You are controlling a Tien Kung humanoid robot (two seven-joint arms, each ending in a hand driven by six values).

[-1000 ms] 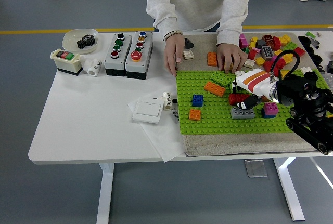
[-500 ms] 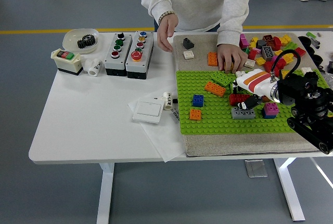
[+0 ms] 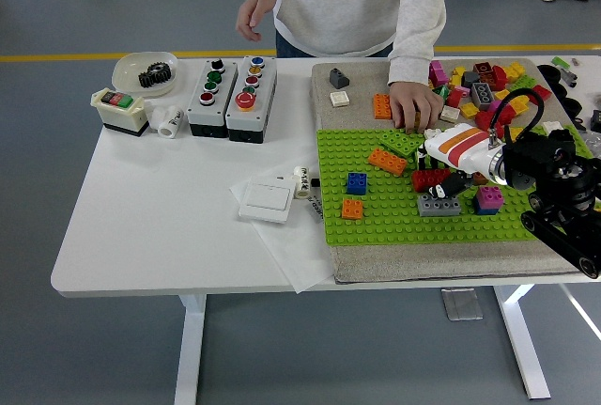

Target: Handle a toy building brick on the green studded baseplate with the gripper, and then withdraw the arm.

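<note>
The green studded baseplate (image 3: 376, 222) lies on a grey mat at the table's right. On it sit an orange brick (image 3: 387, 160), a blue brick (image 3: 357, 181), a small orange brick (image 3: 351, 208), a grey brick (image 3: 439, 204), a magenta brick (image 3: 487, 198), a green brick (image 3: 402, 141) and a red brick (image 3: 427, 179). My right hand (image 3: 449, 182), white with orange stripes, hangs low over the red brick's right end, just above the grey brick. Whether it holds the red brick is hidden. A person's hand (image 3: 413, 104) rests at the plate's far edge.
A pile of loose bricks (image 3: 488, 85) lies at the back right. Two button boxes (image 3: 230, 87), a plate with a gear (image 3: 146, 71) and a green-and-red switch box (image 3: 119, 109) stand at the back left. A white wall switch (image 3: 267, 201) lies on paper left of the baseplate.
The person's other hand has lifted off the mat's far left and drawn back above the table's far edge. My right hand has stayed in place.
</note>
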